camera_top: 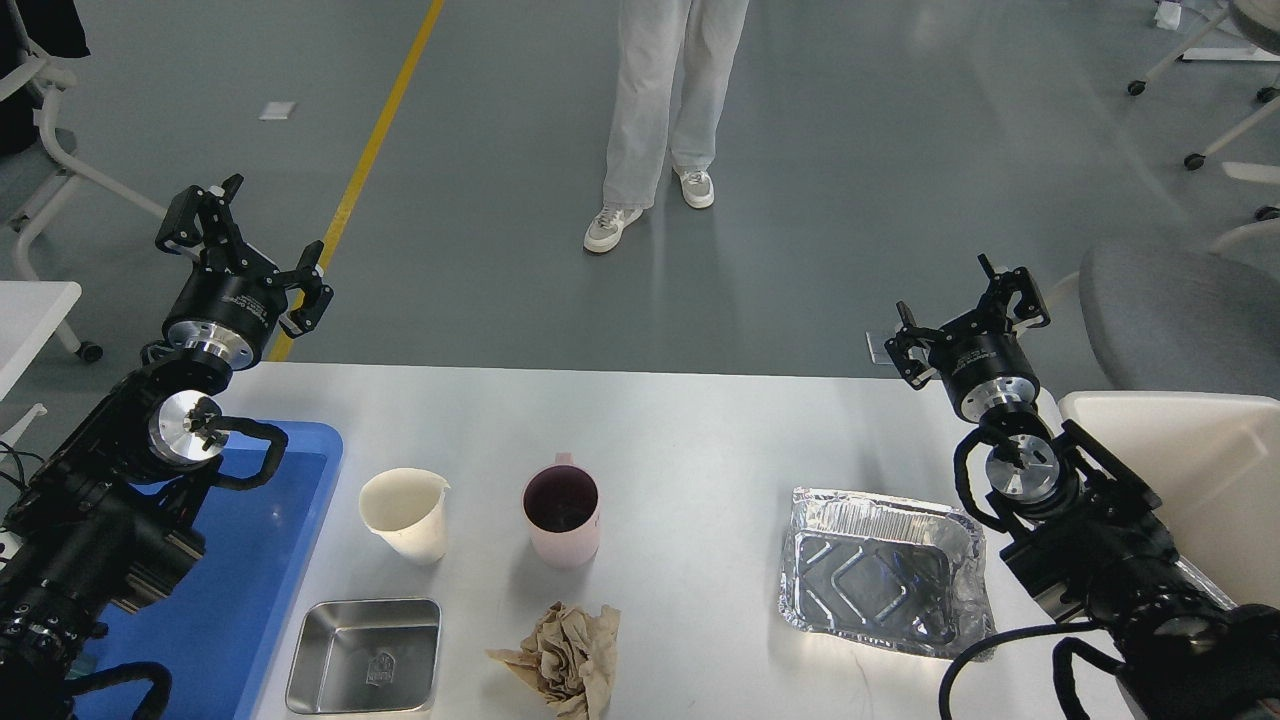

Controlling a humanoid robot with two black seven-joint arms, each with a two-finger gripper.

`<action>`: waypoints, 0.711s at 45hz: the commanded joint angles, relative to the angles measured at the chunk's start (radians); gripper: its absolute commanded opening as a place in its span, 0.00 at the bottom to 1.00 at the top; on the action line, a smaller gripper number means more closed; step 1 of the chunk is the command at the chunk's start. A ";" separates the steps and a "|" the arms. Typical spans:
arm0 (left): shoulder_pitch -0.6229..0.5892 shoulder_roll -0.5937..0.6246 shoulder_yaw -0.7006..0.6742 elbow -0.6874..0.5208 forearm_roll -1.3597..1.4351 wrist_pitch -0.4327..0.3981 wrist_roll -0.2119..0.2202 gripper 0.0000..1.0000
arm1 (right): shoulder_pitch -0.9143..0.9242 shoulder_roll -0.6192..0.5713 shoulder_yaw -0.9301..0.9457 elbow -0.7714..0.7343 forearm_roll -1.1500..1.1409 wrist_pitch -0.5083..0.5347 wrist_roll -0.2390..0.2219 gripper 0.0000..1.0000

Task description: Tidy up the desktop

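White desktop (700,430) with cream cup (405,513), pink mug (563,515), crumpled paper (565,658), foil tray (880,570); left gripper (245,245) and right gripper (968,315) raised, fingers spread (both empty)

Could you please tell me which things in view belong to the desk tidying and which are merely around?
For tidying: desktop, white cup, pink mug, steel pan, crumpled paper, foil tray, blue tray, cream bin.
Merely around: bystander, grey chair.

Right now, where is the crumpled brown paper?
The crumpled brown paper lies near the desktop's front edge, just below the pink cup, right of the steel tray.
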 commanded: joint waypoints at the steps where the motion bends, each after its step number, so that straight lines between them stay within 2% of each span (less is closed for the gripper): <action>1: 0.000 0.003 0.000 0.000 0.000 0.000 0.001 0.99 | 0.000 0.000 0.000 0.000 0.000 0.002 0.000 1.00; 12: 0.000 0.011 0.000 0.000 0.000 -0.005 0.000 0.99 | 0.000 0.000 0.002 0.000 0.000 0.003 0.000 1.00; 17: 0.002 0.017 -0.001 0.000 0.002 -0.041 -0.005 0.99 | 0.000 0.001 0.000 0.000 0.000 0.003 0.000 1.00; 27: 0.002 0.081 0.026 -0.002 0.020 -0.075 -0.124 0.99 | 0.000 -0.005 -0.003 0.000 0.000 0.006 -0.002 1.00; 32: 0.002 0.083 0.037 0.000 0.048 -0.098 -0.232 0.99 | 0.002 0.000 -0.006 0.000 -0.002 0.006 -0.002 1.00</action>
